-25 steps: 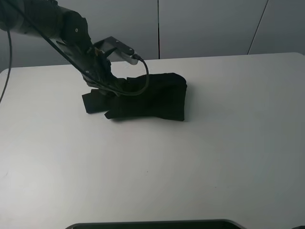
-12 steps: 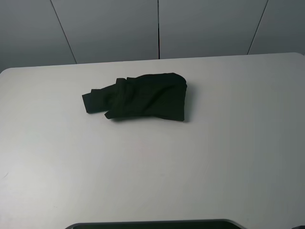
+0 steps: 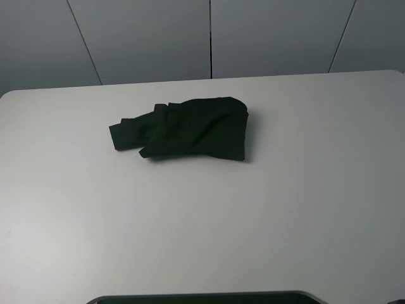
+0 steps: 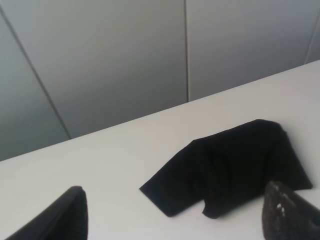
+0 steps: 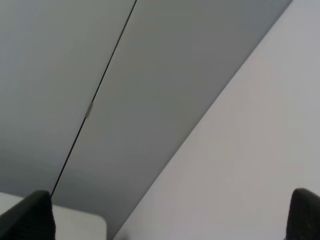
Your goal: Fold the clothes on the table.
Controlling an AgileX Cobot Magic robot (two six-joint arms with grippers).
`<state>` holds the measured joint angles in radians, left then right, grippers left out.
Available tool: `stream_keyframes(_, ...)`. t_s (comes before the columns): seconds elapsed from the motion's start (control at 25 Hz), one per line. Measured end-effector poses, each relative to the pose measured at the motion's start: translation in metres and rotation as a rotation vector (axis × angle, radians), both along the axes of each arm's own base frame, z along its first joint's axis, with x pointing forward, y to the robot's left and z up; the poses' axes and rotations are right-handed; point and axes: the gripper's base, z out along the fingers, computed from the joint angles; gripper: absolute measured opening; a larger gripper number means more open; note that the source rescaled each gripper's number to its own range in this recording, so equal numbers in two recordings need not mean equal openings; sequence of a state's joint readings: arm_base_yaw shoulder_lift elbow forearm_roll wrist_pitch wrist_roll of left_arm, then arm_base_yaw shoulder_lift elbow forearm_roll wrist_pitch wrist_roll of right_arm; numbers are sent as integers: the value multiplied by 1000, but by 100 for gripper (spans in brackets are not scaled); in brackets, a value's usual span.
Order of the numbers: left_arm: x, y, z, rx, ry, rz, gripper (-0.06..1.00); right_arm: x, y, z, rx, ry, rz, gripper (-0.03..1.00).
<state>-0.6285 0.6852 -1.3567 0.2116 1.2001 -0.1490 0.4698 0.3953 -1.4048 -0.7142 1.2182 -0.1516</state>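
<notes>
A black garment [image 3: 183, 128] lies in a folded bundle on the white table [image 3: 209, 215], back and left of centre, with a narrow flap sticking out at its left end. Neither arm shows in the exterior high view. In the left wrist view the garment [image 4: 235, 165] lies ahead of my left gripper [image 4: 175, 225], whose fingertips [image 4: 67, 215] stand wide apart and hold nothing, away from the cloth. My right gripper [image 5: 165, 215] is open and empty too, facing the grey wall and the table's edge.
Grey wall panels [image 3: 209, 38] stand behind the table's far edge. A dark rounded edge [image 3: 202, 297] shows at the bottom of the exterior high view. The table's right end [image 3: 354, 158] is bare white surface.
One second ago the left arm was over the garment's left end. It has pulled back out of the exterior view. The garment lies where it was left.
</notes>
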Motion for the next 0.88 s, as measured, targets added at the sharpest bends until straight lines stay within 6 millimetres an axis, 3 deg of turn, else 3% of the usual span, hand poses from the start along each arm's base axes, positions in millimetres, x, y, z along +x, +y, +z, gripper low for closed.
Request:
stream_keyframes(0.2,-40,35,3,-82,-105,59,99,-37,-23,-3,-48,-96,-120,100)
stream_keyframes(0.4,-59,52,3,-112,-166,86,100,-79,-28,-13,-42,-169,-298,100)
stream_keyframes(0.64,-65,61,2,-90,-207,117,100,-125,-10,-32,26,-258,-351,100)
stream_keyframes(0.88,-65,69,3,-9,-256,163,100,-155,18,-49,4,-297,-443,100)
